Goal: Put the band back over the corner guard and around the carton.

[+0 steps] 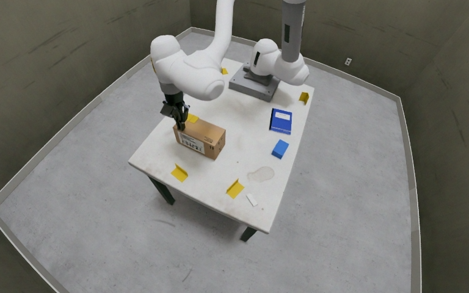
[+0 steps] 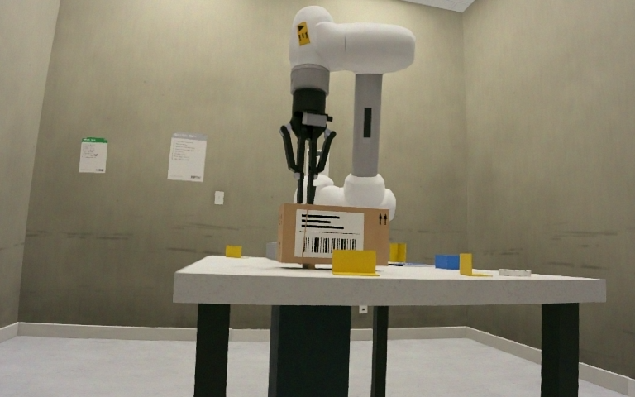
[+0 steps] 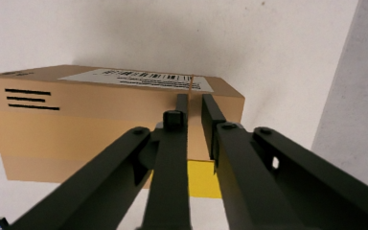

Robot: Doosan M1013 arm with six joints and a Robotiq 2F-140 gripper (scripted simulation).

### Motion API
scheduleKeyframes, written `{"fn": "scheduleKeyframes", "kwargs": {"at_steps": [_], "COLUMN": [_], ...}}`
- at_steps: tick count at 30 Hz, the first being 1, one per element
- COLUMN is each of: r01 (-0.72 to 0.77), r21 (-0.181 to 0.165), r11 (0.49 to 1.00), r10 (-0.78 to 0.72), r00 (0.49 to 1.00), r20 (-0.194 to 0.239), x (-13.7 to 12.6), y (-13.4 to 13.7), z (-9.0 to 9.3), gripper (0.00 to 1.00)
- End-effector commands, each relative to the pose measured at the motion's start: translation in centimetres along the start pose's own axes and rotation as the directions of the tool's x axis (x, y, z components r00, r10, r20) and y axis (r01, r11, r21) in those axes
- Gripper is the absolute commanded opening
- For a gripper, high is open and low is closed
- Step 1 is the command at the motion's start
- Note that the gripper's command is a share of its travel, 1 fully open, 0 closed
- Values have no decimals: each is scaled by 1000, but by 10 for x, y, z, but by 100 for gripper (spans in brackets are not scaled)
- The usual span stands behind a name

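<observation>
The brown carton [image 1: 200, 138] with a barcode label stands on the white table; it also shows in the exterior view [image 2: 333, 232] and the wrist view [image 3: 110, 120]. A thin tan band [image 2: 304, 234] runs round it near its left end and crosses the label's edge in the wrist view [image 3: 191, 83]. A yellow corner guard [image 1: 192, 118] lies on the carton's top far edge, seen below the fingers in the wrist view [image 3: 203, 179]. My gripper [image 1: 180, 126] [image 2: 305, 198] points down at the carton's top edge by the band. Its fingers are almost shut, with a narrow gap [image 3: 194, 107].
Several other yellow guards lie about the table, near the front edge [image 1: 179, 173] [image 1: 235, 188] and at the back right [image 1: 303, 97]. A blue book [image 1: 280, 121], a blue block [image 1: 279, 148] and a small white piece [image 1: 251, 199] lie on the right half. The arm's grey base [image 1: 254, 84] stands at the back.
</observation>
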State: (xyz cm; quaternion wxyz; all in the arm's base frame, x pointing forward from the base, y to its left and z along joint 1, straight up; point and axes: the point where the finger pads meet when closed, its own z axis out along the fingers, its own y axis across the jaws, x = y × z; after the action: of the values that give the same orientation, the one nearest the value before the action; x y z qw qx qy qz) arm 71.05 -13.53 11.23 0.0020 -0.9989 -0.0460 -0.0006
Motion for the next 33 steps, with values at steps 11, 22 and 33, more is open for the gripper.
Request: {"fn": "scheduleKeyframes", "kwargs": {"at_steps": [11,22,33], "r01": [0,0,0], "r21": [0,0,0], "r11": [1000,1000,1000], "r10": [0,0,0], "r00": [1000,1000,1000], "r20": [-2,-2,-2], "x": [0,0,0], "y": [0,0,0], "z": [-1,-2,-10], "gripper": [18,18,18]}}
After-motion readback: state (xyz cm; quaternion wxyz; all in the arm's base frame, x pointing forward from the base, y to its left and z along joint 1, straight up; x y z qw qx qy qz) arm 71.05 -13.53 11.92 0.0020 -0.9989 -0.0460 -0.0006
